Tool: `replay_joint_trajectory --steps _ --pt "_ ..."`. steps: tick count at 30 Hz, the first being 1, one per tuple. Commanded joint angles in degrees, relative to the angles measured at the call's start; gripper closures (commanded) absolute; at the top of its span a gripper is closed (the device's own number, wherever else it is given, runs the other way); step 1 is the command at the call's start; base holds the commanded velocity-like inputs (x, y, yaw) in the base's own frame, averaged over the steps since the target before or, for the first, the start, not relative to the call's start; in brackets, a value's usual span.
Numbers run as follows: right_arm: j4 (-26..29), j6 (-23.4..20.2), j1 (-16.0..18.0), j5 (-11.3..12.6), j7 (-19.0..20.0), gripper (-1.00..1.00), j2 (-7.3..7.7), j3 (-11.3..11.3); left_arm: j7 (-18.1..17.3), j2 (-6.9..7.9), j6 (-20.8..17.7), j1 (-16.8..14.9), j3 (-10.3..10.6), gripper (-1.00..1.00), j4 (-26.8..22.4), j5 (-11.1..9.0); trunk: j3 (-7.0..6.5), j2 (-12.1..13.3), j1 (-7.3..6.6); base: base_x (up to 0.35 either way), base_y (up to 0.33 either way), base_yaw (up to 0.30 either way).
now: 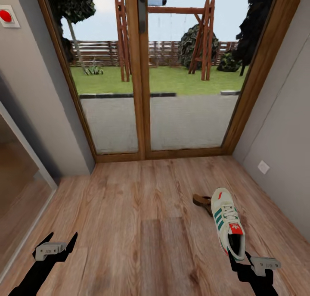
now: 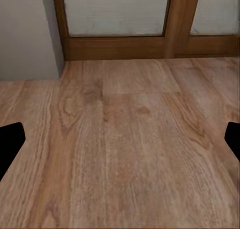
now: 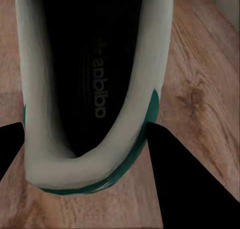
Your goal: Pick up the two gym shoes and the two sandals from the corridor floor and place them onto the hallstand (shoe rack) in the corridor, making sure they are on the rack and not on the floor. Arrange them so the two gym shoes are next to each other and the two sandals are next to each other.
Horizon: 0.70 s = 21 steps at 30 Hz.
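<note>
Right claw is holding one gym shoe up off the wood-plank corridor floor [image 1: 129, 210], its heel gripped between the claw [image 1: 238, 258] fingers (sandal [image 1: 201, 200] just beyond), while the left claw [image 1: 59, 244] is hanging spread, so racking seems barely begun.

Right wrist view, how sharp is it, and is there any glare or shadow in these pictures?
Right wrist view: the cream-white green-striped gym shoe is soft-edged, its insole lettering blurry. Head view: even light, a slightly darker patch on the brown wood-plank floor. Left wrist view: no glare.
</note>
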<state>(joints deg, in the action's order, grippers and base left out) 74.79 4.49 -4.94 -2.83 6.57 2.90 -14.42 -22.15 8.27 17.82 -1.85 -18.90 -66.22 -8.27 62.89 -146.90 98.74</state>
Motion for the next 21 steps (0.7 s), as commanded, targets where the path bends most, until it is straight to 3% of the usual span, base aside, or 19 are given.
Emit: replay_joint_trajectory --steps 1,21 --pt "0.0 0.0 0.0 0.1 0.0 1.0 0.0 0.0 0.0 0.0 0.0 0.0 0.0 -1.0 0.0 0.0 -0.02 0.0 0.0 0.056 0.0 -0.262" --pt "0.0 0.0 0.0 0.1 -0.1 1.0 0.0 0.0 0.0 0.0 0.0 0.0 0.0 -1.0 0.0 0.0 -0.43 0.0 0.0 0.015 0.0 -0.272"
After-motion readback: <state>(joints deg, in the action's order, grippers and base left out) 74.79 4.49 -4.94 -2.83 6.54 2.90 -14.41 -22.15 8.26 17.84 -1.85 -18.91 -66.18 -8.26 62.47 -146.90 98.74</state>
